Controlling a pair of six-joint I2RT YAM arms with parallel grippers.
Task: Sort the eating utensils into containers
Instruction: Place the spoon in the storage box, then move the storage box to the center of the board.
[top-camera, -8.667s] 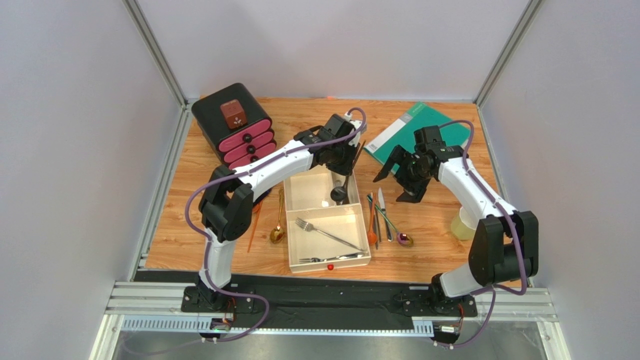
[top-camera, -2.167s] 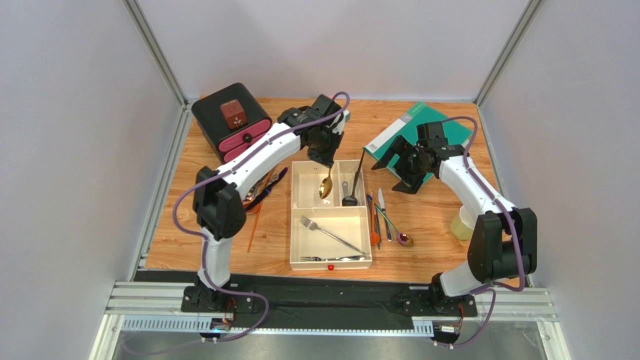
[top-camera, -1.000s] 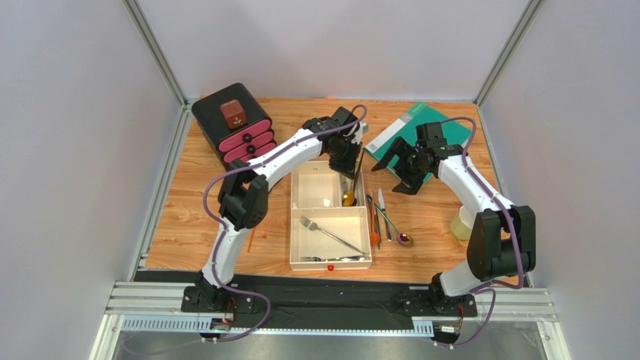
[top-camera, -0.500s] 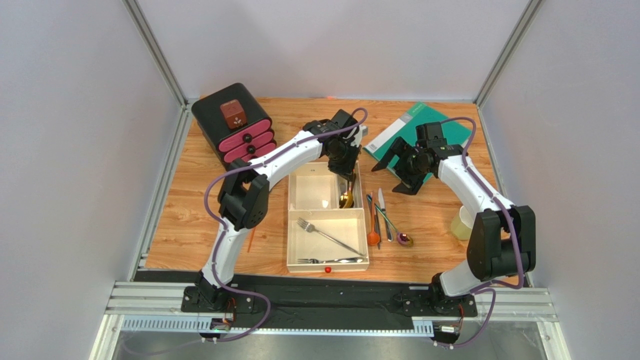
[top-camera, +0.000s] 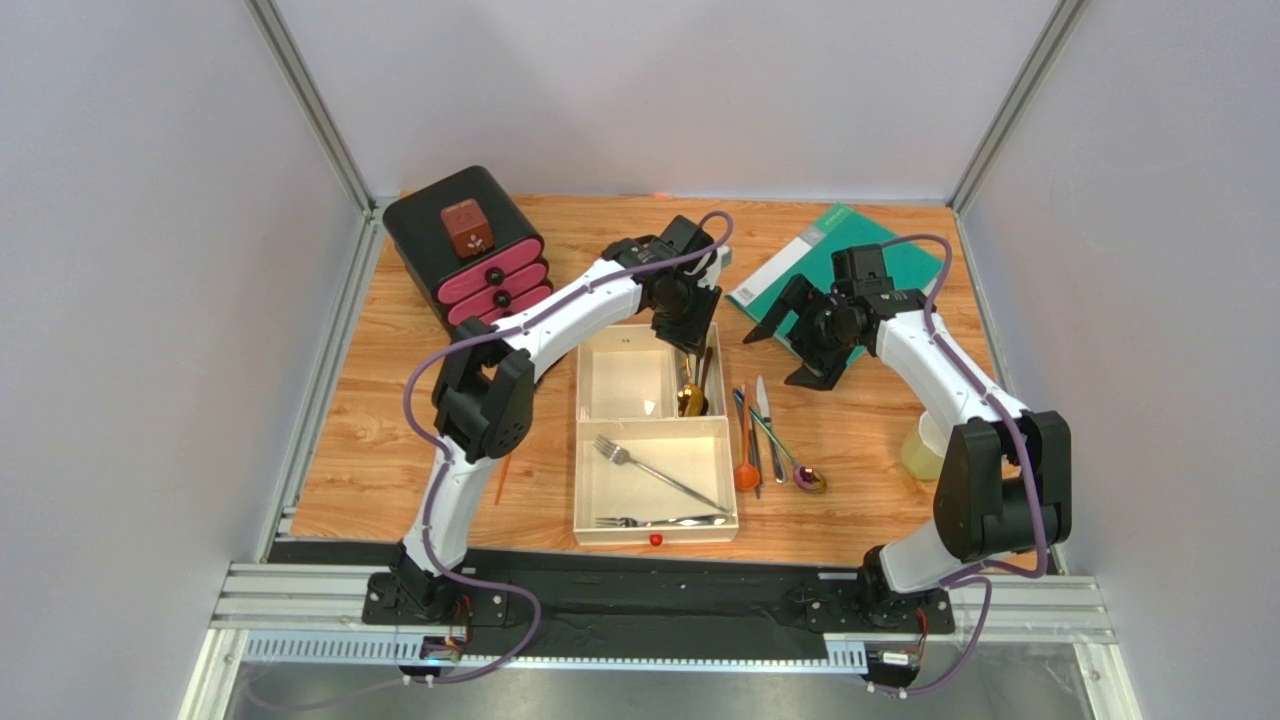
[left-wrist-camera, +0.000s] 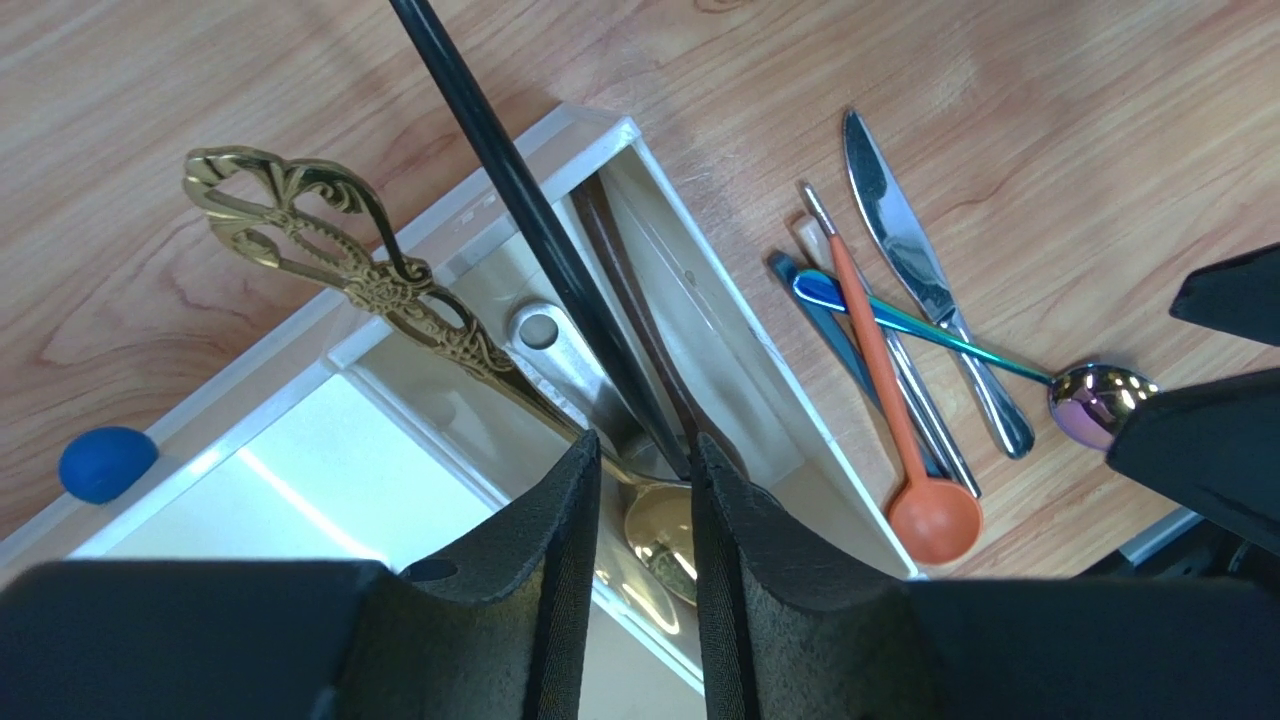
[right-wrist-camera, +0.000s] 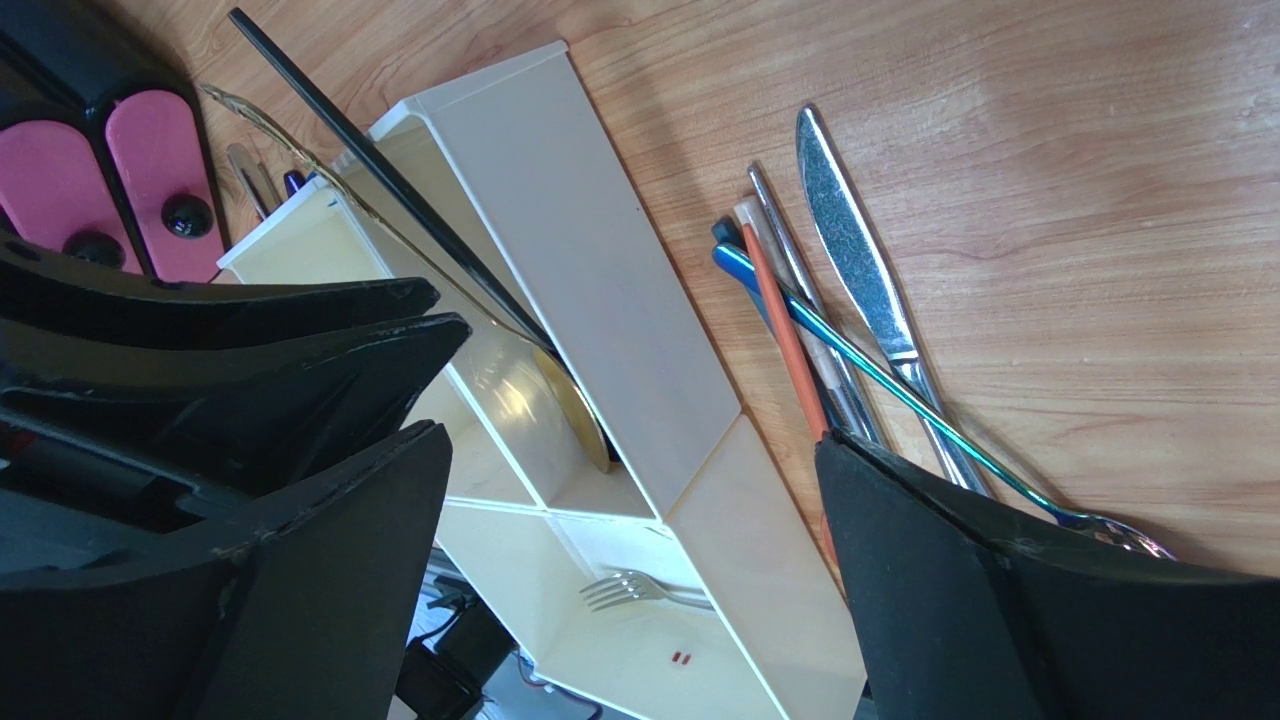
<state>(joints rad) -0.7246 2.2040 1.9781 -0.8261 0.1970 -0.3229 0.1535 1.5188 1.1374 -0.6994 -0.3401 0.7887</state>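
Arched to mid-frame, the left gripper (left-wrist-camera: 646, 458) points down, fingers slightly apart above the ornate gold metal spoon (left-wrist-camera: 406, 293) lying in the upper-right compartment of the cream-white square tray (top-camera: 616, 383); the right gripper (top-camera: 787, 348) hangs wide open to its right.

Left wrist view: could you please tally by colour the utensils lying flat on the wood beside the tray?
Silver: 2, the silver knife and a silver handle
Orange: 1, the orange spoon
Blue: 2, the blue spoon with a rainbow bowl and a dull blue handle
Total: 5
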